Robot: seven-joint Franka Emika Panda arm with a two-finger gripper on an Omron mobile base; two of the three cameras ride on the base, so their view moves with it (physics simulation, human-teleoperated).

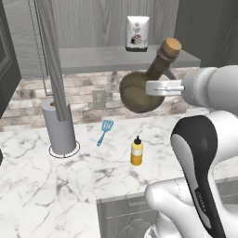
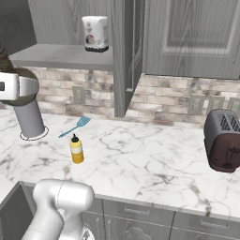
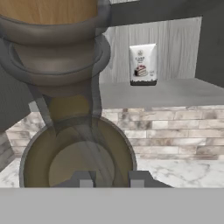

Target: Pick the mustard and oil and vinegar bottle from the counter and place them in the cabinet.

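While one oil and vinegar bottle (image 1: pixel 142 88) hangs in the air, tilted with its tan cork stopper toward the upper right, the gripper (image 1: pixel 151 88) is clamped on its curved handle, just below the front edge of the cabinet (image 1: pixel 116 58) shelf. From the hand view, the jug (image 3: pixel 72 113) shows a glossy, translucent body, narrow neck and curved handle, with the fingertips (image 3: pixel 85 179) on either side of the handle.

One mustard (image 1: pixel 136 151) bottle stands upright on the counter (image 1: pixel 46 190): smooth yellow plastic, cylindrical, with a dark pointed nozzle. No label text is legible on it.

One white printed bag (image 1: pixel 137 33) stands on the flat grey shelf floor; it carries a cake picture and small lettering too fine to read.

Counter inventory also includes one blue slotted spatula (image 1: pixel 105 131), one grey paper towel roll (image 1: pixel 60 128) on a round base, and one dark toaster (image 2: pixel 223 139). The worktop is white marble with grey veins; the backsplash (image 2: pixel 164 101) is brick-pattern tile.
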